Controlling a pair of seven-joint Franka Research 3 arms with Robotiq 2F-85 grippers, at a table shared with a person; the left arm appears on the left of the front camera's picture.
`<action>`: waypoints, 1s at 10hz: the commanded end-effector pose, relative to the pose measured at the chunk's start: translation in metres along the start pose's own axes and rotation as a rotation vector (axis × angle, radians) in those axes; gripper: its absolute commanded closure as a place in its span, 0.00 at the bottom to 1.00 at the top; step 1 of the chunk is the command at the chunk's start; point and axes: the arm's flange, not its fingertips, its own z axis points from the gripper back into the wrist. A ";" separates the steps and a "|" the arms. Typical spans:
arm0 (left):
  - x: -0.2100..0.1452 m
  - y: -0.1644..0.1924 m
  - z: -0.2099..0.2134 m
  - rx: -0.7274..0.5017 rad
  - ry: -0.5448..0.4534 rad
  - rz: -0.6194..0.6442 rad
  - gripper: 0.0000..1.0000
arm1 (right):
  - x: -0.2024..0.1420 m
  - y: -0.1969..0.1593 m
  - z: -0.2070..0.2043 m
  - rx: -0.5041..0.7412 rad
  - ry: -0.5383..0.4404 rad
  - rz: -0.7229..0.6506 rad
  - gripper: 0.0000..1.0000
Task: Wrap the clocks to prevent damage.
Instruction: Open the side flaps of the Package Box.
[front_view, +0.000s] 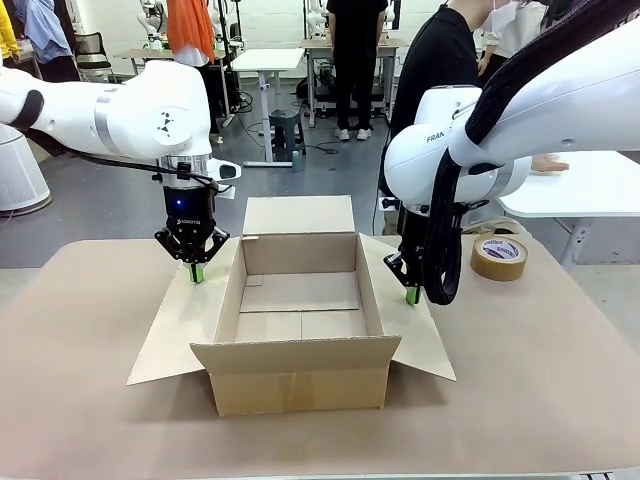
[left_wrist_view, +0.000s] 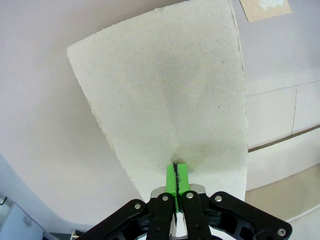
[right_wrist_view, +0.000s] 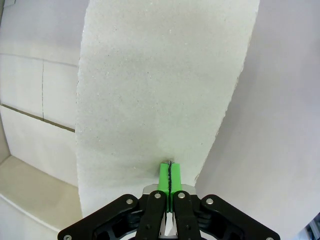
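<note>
An open cardboard box (front_view: 300, 375) stands in the middle of the table, and its inside looks bare. The clocks are out of view. My left gripper (front_view: 197, 272) is shut, its green tips pressed down on the box's left flap (front_view: 180, 320). In the left wrist view the closed pads (left_wrist_view: 176, 172) touch that flap (left_wrist_view: 165, 100). My right gripper (front_view: 411, 295) is shut too, tips resting on the right flap (front_view: 415, 335). The right wrist view has the closed pads (right_wrist_view: 170, 172) meeting the pale flap (right_wrist_view: 155, 90).
A roll of brown tape (front_view: 498, 257) lies on the table at the back right. The box's rear flap (front_view: 299, 214) stands upright. A person in a dark top (front_view: 440, 60) stands beyond the table, a hand (front_view: 548, 163) on a white table to the right.
</note>
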 end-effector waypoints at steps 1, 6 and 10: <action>0.000 0.001 -0.001 0.004 0.004 -0.001 1.00 | -0.001 0.000 -0.002 0.002 0.010 -0.002 0.99; 0.000 0.001 -0.001 0.004 0.004 -0.001 1.00 | -0.001 0.000 -0.002 0.002 0.010 -0.002 0.99; 0.000 0.001 -0.001 0.004 0.004 -0.001 1.00 | -0.001 0.000 -0.002 0.002 0.010 -0.002 0.99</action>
